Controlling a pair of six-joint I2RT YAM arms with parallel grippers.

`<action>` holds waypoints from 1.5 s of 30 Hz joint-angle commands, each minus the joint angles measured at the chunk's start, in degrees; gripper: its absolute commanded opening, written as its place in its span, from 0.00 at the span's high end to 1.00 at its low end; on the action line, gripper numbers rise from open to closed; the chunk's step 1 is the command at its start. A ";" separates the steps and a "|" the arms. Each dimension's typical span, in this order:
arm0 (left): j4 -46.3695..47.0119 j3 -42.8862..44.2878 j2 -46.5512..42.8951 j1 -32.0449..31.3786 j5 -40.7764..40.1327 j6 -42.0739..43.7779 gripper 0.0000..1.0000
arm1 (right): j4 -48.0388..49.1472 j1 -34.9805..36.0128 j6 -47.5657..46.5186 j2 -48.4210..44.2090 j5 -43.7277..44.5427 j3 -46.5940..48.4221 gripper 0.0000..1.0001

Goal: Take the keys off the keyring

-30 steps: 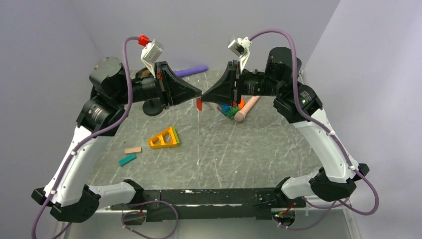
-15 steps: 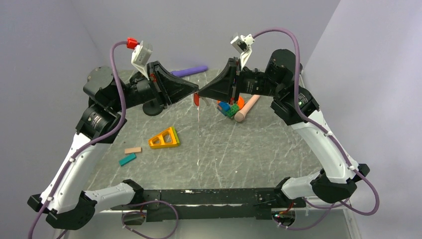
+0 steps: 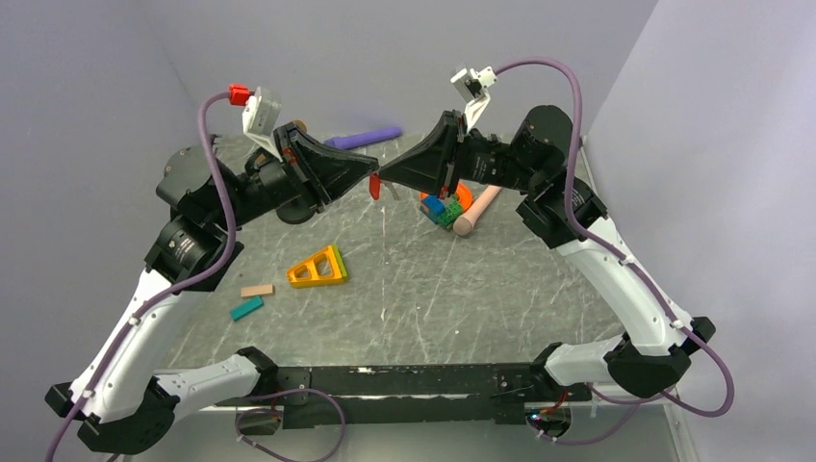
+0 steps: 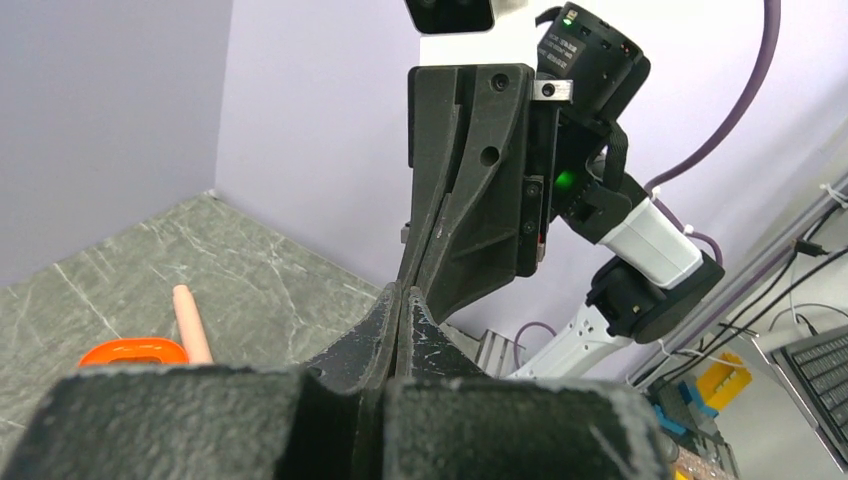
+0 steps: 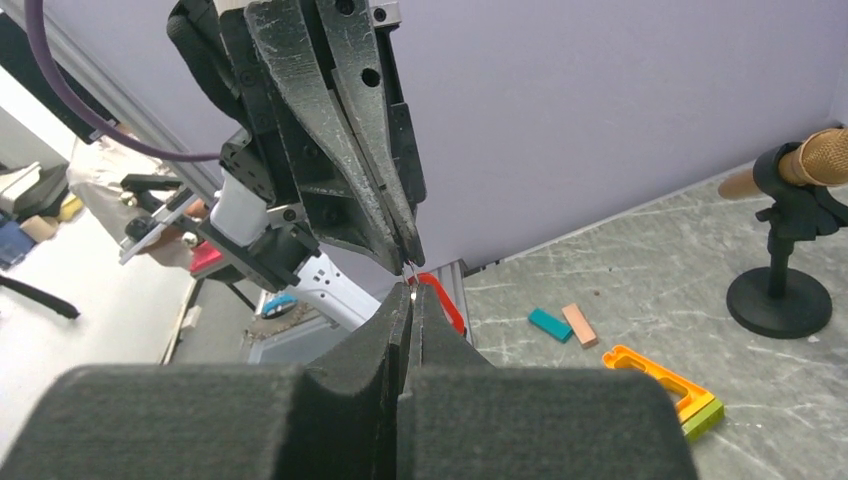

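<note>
Jaws fully closed on left gripper (image 3: 371, 173) and right gripper (image 3: 383, 176), meeting tip to tip, red key (image 3: 376, 188) dangling between, holder unclear; recommend slow, straight separation.

The left gripper (image 3: 371, 172) and right gripper (image 3: 382, 174), tips together, are rising and drifting leftward, and the red key (image 3: 375, 188) hanging beneath them is lifting with them. The left arm (image 3: 135, 322) is swinging outward, tilting its gripper upward.
</note>
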 commanded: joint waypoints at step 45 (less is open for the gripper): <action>-26.23 16.47 2.18 1.27 6.45 21.90 0.31 | -42.07 -0.35 -24.38 8.52 1.14 21.01 1.00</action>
